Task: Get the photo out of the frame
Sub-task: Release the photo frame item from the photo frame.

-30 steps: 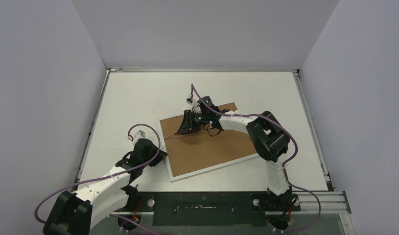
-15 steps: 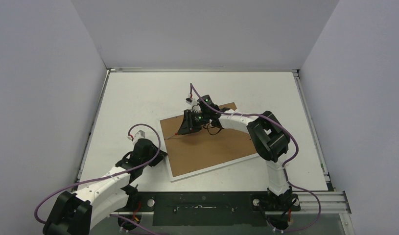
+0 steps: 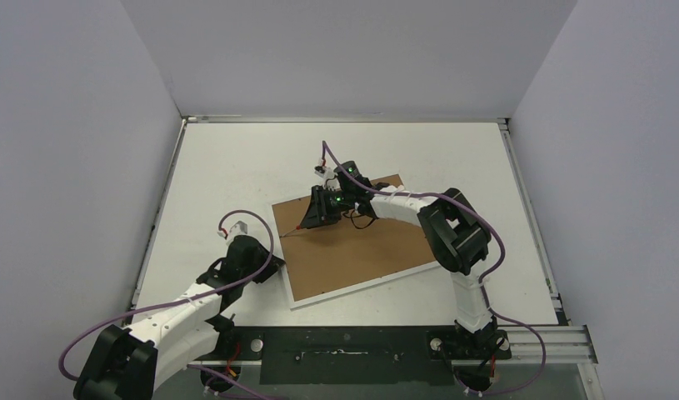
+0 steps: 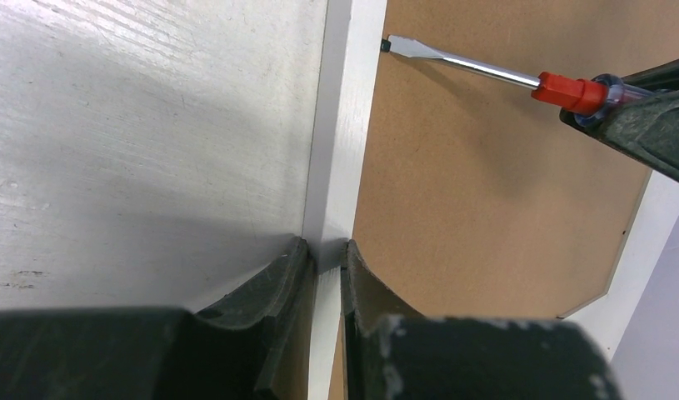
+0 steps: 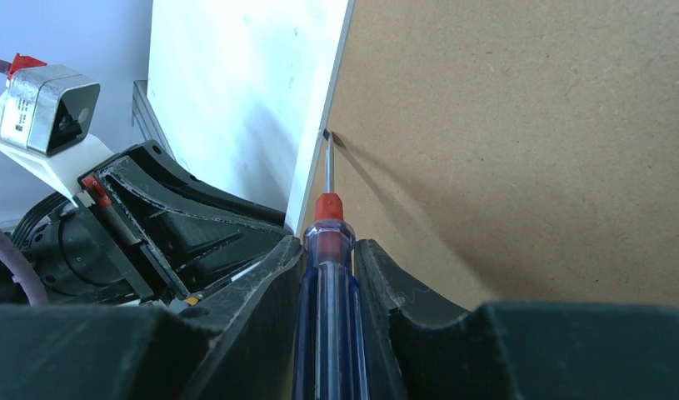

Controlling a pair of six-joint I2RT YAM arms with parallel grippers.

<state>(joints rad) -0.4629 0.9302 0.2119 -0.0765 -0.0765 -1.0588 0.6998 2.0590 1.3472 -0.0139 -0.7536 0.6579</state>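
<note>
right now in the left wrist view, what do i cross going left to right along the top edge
table → white border strip of the frame → screwdriver, lying across the brown backing → right claw gripping its handle

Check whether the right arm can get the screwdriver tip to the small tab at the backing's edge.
Likely yes: the screwdriver in the right claw has its tip at the tab, nothing between. The left claw pinches the frame border, clear of it.
</note>
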